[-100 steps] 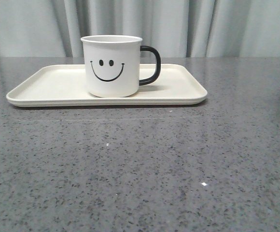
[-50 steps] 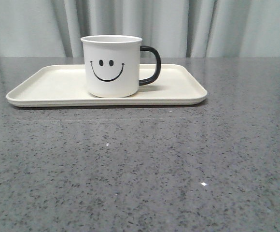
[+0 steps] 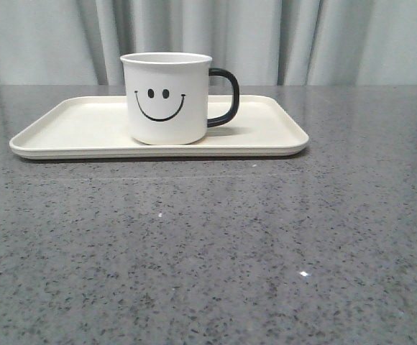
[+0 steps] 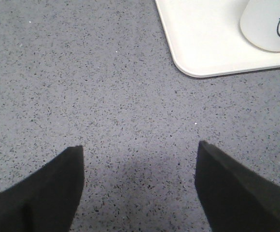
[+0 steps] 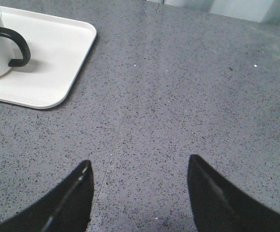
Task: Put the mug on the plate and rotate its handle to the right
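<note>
The white mug (image 3: 167, 98) with the black smiley face stands upright on the cream plate (image 3: 72, 129) at the back of the table. Its black handle (image 3: 225, 97) points to the right in the front view. The left wrist view shows a corner of the plate (image 4: 198, 43) and the mug (image 4: 268, 24) far beyond my left gripper (image 4: 140, 150), which is open over bare tabletop. My right gripper (image 5: 139, 164) is also open over the table, well away from the plate (image 5: 58, 63) and the handle (image 5: 15, 46). Neither gripper appears in the front view.
The grey speckled tabletop (image 3: 216, 244) stretches in front of the plate. A pale curtain (image 3: 266, 36) hangs behind the table's far edge.
</note>
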`<state>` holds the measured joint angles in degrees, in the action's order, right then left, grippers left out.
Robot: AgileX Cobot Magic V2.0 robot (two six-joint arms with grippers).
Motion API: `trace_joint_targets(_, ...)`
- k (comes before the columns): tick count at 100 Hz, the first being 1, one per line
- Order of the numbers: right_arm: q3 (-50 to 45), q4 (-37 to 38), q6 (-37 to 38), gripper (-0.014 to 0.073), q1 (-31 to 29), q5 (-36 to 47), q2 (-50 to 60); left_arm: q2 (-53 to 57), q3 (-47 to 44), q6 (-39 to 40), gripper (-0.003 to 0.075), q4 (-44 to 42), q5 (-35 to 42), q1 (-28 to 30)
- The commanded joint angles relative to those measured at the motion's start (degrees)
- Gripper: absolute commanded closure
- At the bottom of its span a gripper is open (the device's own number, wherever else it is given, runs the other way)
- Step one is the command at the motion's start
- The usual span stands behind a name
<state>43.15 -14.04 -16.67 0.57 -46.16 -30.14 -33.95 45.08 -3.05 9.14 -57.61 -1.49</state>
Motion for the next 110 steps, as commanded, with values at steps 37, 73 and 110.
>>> trace_joint_targets(37, 1.4, -0.3, 0.8, 0.016, -0.3, 3.3, -0.2, -0.1, 1.4, 0.5, 0.0265, 0.8, 3.6, 0.1)
trace_joint_targets(73, 1.4, -0.3, 0.8, 0.0645, -0.3, 3.1, -0.2, -0.1, 1.4, 0.5, 0.0693, 0.8, 3.6, 0.1)
trace_joint_targets(110, 1.4, -0.3, 0.8, 0.0661, -0.3, 3.0, -0.2, -0.1, 1.4, 0.5, 0.074, 0.8, 3.6, 0.1)
